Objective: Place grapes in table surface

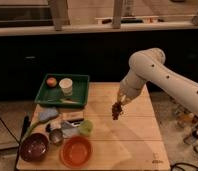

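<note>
The gripper (119,104) is hanging over the middle of the bench (134,142), at the end of a fat, smooth white arm (157,75) that is reaching in from the right. It is pinching the grapes (115,112) from above, and its fingers are closing on the top of the bunch, though the fingers themselves are hard to pick out. The grapes are looking dark and lumpy, and they are dangling just under the gripper, up in the air and not touching the wood. The bench is showing light brown wooden boards, with a small dark logo (155,161) near its front right corner. To the left of the grapes, a small green cup (85,127) is sitting on the wood. Near it, a round orange bowl (76,151) is sitting at the front edge, and a dark purple bowl (34,149) is sitting beside that. Between them, some small grey and pale blue things (54,125) are lying in a heap that is too blurry to name. At the back left, a green tray (82,95) is holding a round orange fruit (51,81) and a white cup (66,86). The right edge is cutting off the arm.
</note>
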